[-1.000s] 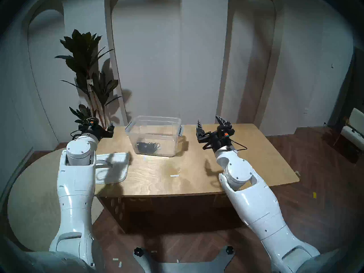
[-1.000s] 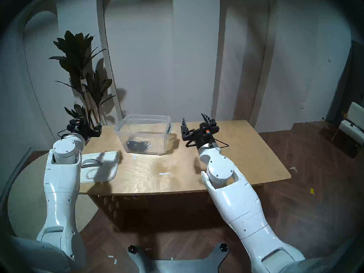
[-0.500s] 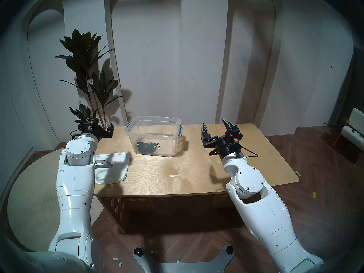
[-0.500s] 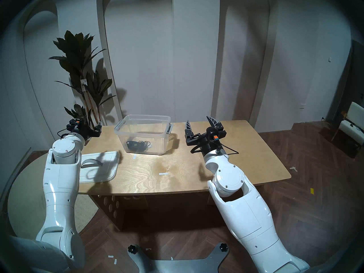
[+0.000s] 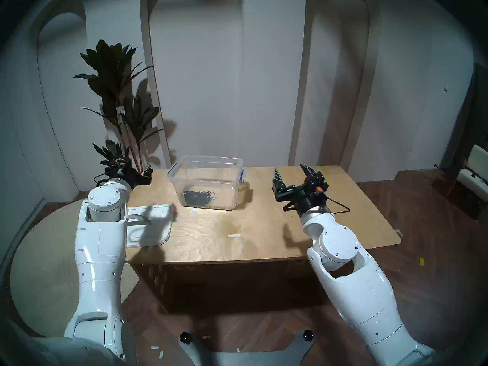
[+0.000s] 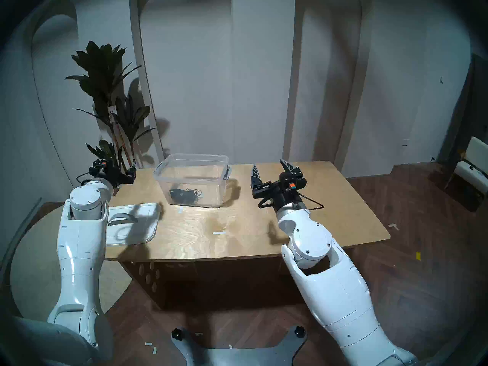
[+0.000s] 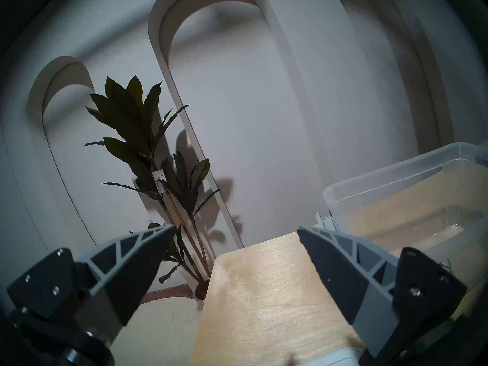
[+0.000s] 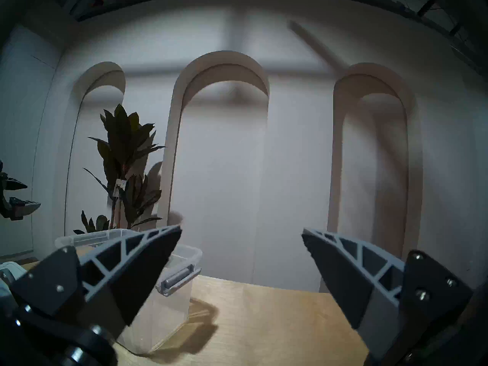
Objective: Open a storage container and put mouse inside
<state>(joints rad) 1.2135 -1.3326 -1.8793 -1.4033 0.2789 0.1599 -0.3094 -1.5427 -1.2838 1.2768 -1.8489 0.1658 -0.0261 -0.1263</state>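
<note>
Two tools gaping, empty | mouse (image 5: 194, 197) inside storage container (image 5: 208, 160), between left tool (image 7: 236, 229); right tool (image 5: 290, 170)

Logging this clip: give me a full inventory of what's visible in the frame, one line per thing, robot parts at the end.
storage container: 1, clear tub with grey latch, lid off, far middle of the table.
mouse: 1, black with bundled cable, on the container's floor.
lid: 1, white with grey arched handle, flat on the table's near left, partly hidden by the left arm.
table: 1, light wood.
tape strips: 2 on the table, white, near the middle and just in front of the container.
plant: 1, dark-leaved, behind the table's far left corner.
chair: 1, white, far right edge.
left end effector: open, empty, above the table's far left corner.
right end effector: open, empty, raised right of the container.
</note>
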